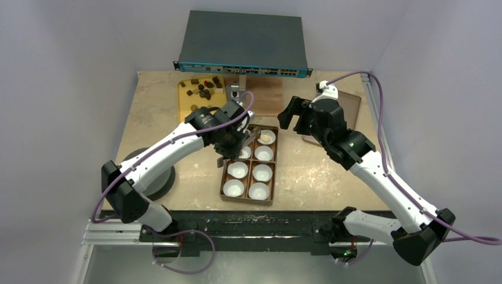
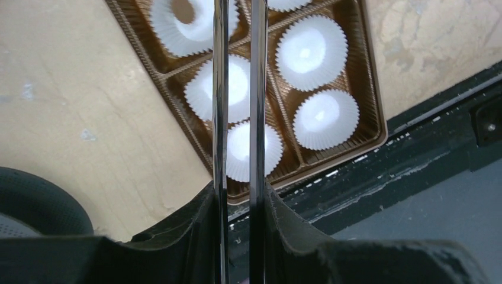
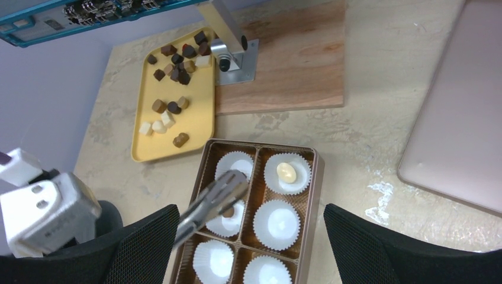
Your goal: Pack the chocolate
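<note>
Chocolate pieces (image 1: 204,89), dark, tan and pale, lie on a yellow tray (image 1: 188,103), which also shows in the right wrist view (image 3: 195,127). The brown box (image 1: 276,168) holds white paper cups. A pale piece (image 3: 286,172) lies in the far right cup. My left gripper (image 1: 232,142) is shut on metal tongs (image 3: 216,198), whose blades (image 2: 220,89) reach over the box. A brown piece (image 3: 228,212) shows beside the tong blades in the second left cup; whether the tongs grip a piece I cannot tell. My right gripper (image 1: 296,115) is open and empty to the right of the box.
A flat brown lid (image 1: 349,112) lies at the right, under the right arm. A wooden board (image 1: 266,94) with a small metal stand (image 3: 234,56) lies behind the box. A grey network switch (image 1: 243,44) stands at the back edge.
</note>
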You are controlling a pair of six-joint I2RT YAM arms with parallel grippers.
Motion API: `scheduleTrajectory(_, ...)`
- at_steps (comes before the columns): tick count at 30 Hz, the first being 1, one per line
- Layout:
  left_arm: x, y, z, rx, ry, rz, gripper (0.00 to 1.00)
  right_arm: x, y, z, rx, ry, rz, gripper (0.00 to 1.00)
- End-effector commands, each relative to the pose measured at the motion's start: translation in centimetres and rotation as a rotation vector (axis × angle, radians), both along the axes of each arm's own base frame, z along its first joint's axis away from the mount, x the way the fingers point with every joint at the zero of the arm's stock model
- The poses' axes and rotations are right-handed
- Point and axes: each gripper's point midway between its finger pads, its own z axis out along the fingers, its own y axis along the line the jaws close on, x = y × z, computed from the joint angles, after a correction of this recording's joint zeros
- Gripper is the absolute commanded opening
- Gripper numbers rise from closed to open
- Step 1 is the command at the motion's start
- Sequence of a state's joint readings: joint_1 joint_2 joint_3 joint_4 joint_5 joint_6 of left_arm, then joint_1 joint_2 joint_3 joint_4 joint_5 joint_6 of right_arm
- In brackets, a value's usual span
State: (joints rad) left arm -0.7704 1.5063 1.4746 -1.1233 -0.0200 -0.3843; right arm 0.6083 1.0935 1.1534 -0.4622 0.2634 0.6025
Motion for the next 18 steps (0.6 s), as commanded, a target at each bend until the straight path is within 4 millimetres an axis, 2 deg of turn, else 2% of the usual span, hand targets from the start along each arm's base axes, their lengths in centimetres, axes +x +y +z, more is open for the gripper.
scheduleTrajectory(1,-1.1,-3.0,0.8,-0.069,0.014,-0.032,0.21,0.1,-0.3,0.9,0.02,-0.029,-0.022,0.89)
scheduleTrajectory(7,-2.2,-4.8,-1.0,-0.046,0.053,-0.074,0.21,-0.1,-0.5,0.8,0.019,-0.029,-0.025,0.89)
scheduleTrajectory(18,-2.0,-4.8,-3.3,0.008,0.074,-0.067,0.23,-0.2,-0.6,0.8,0.016,-0.027,-0.024,0.89)
